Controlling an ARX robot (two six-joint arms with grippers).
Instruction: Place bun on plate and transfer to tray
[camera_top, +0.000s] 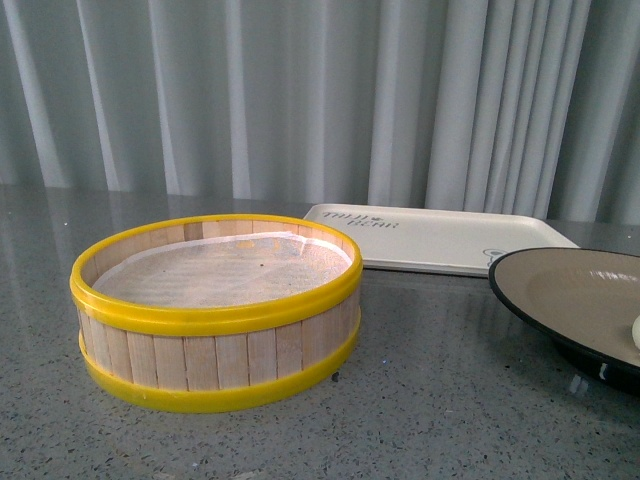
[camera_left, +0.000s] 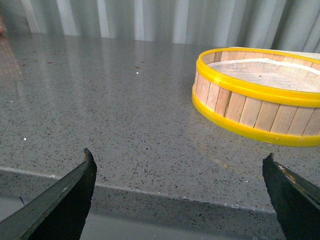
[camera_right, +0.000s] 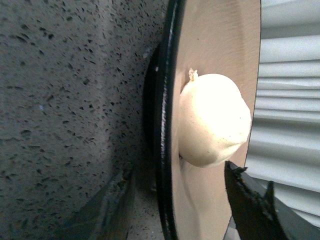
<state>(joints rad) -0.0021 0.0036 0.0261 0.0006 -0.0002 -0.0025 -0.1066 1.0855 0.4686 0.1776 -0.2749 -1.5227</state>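
Right jaws nearest the lens: parted, straddling the black rim of the plate (camera_right: 167, 75), one finger outside it, one over the tan inside, not pinching yet by the look. Bun (camera_right: 212, 120) sits on the plate just beyond the inner finger, so the placing step looks done; a rim grip suits carrying. Tray (camera_top: 440, 240) lies well apart from these jaws, behind the steamer basket (camera_top: 215, 320). Left jaws wide apart, holding nothing, low over the worktop (camera_left: 125, 115), basket ahead, probably parked clear.
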